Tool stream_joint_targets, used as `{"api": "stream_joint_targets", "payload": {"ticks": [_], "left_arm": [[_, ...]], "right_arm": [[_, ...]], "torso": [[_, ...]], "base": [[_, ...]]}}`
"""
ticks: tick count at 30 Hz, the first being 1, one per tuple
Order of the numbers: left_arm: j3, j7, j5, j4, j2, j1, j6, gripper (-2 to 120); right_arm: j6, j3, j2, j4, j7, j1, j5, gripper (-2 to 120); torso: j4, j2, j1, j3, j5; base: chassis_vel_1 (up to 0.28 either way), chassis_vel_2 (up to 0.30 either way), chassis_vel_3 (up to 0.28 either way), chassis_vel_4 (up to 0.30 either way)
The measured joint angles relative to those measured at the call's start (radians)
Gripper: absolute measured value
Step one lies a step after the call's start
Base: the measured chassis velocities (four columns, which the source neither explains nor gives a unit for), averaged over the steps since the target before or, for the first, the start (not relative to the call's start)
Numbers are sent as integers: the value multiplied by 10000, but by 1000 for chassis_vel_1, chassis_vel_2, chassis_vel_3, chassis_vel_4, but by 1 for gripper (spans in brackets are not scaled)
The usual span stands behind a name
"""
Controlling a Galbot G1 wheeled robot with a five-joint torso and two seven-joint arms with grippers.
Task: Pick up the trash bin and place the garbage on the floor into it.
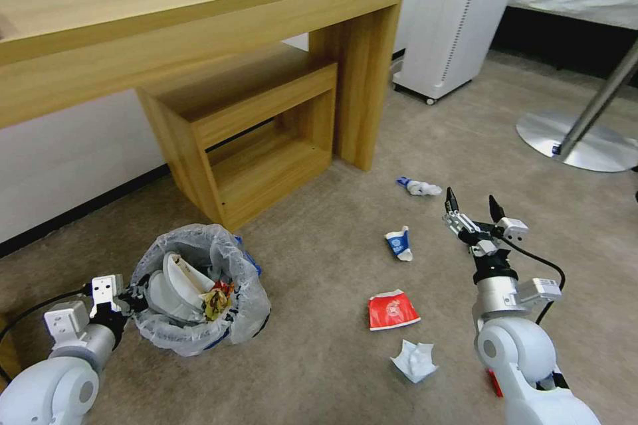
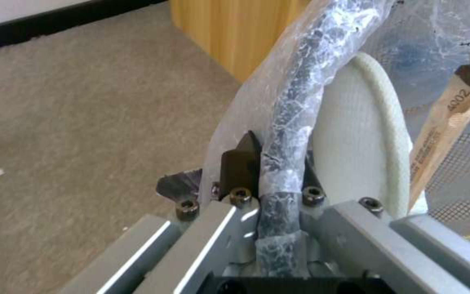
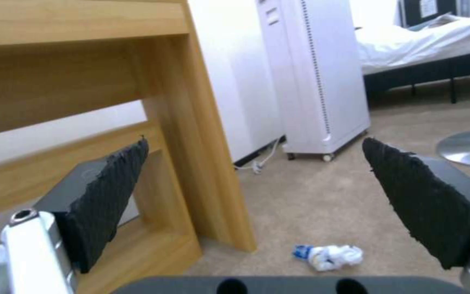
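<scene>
Holding the trash bin [image 1: 199, 292] by its bagged rim, the left gripper [image 2: 270, 163] is clamped; the right gripper [image 1: 473, 207] hovers spread over floor litter. Lower onto the crumpled blue-white wrapper [image 3: 329, 257] squarely.

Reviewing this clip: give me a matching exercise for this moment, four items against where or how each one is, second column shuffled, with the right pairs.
Items:
1. round trash bin with translucent white bag liner
2. right gripper
3. flat red-and-white paper carton
4. crumpled blue-and-white wrapper

States:
A. lying on the carpet nearest the wooden desk leg
B. open, hovering above the floor
C. rim clamped by the left gripper
D. on the carpet beside a crumpled white tissue

Pairs: 1-C, 2-B, 3-D, 4-A
</scene>
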Motion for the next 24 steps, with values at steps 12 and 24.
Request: {"api": "stream_joint_targets", "payload": {"ticks": [12,24], "left_arm": [[-34,-10,10,-34,-47,46,-12,0],[-67,-19,27,-91,-63,131,-35,0]], "right_arm": [[58,-38,-6,-49,-18,-8,-45,100],[70,-82,-13,-74,-35,0,-102,100]], "torso": [[0,0,0,0,0],[0,0,0,0,0]], "base": [[-57,-58,-63,-61],[-53,-58,-52,-57]]}}
